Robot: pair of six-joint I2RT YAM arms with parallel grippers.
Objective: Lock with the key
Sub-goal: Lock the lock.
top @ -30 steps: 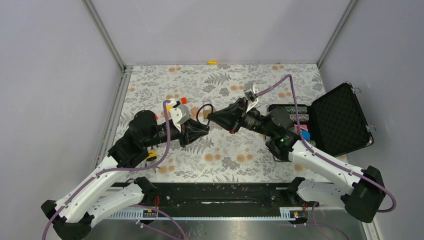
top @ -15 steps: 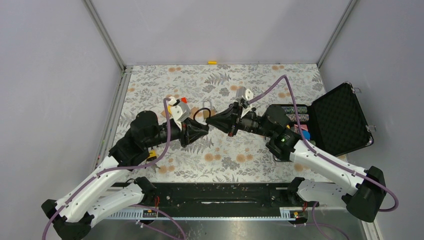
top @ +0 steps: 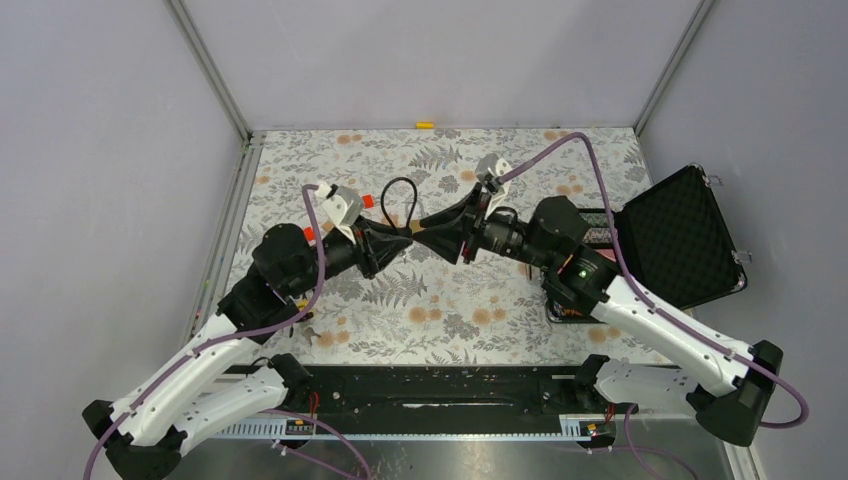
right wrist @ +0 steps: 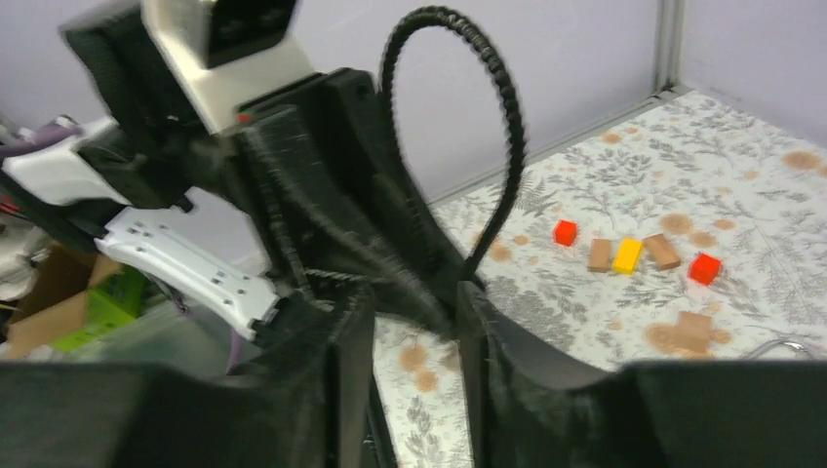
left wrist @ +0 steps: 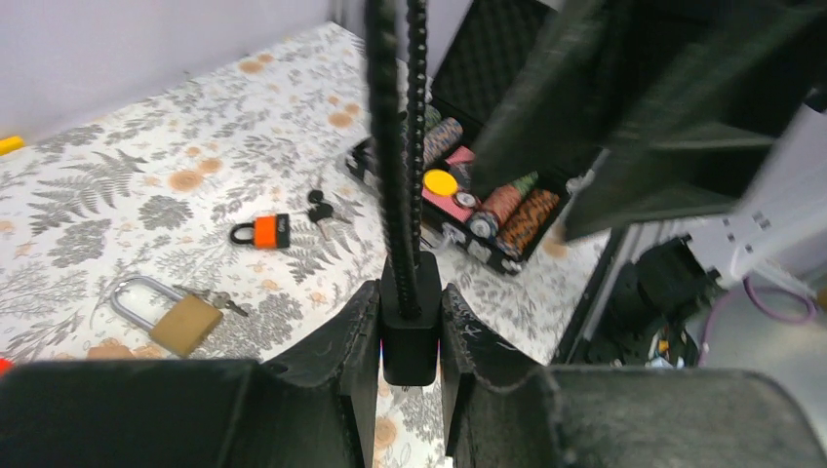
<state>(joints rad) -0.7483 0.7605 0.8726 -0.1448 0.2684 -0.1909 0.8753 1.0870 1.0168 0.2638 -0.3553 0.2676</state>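
Note:
My left gripper [left wrist: 410, 302] is shut on the small black body of a cable lock [left wrist: 410, 341]. The lock's ribbed black cable [left wrist: 395, 127] rises from the body in a loop [top: 398, 200]. My right gripper [right wrist: 414, 307] faces the left one tip to tip above the table's middle [top: 432, 235]. Its jaws stand apart, and the floral cloth shows between them. The cable loop [right wrist: 488, 127] arches just past its fingertips. I cannot make out a key at the black lock.
A brass padlock [left wrist: 180, 320] with keys, an orange padlock [left wrist: 263, 232] and a loose key bunch [left wrist: 320, 210] lie on the cloth. An open black case [top: 680, 235] of poker chips sits at right. Coloured blocks [right wrist: 626, 255] lie far left.
The right gripper's jaws have opened. The left gripper has shifted a little toward the far side, and the cable loop now stands higher.

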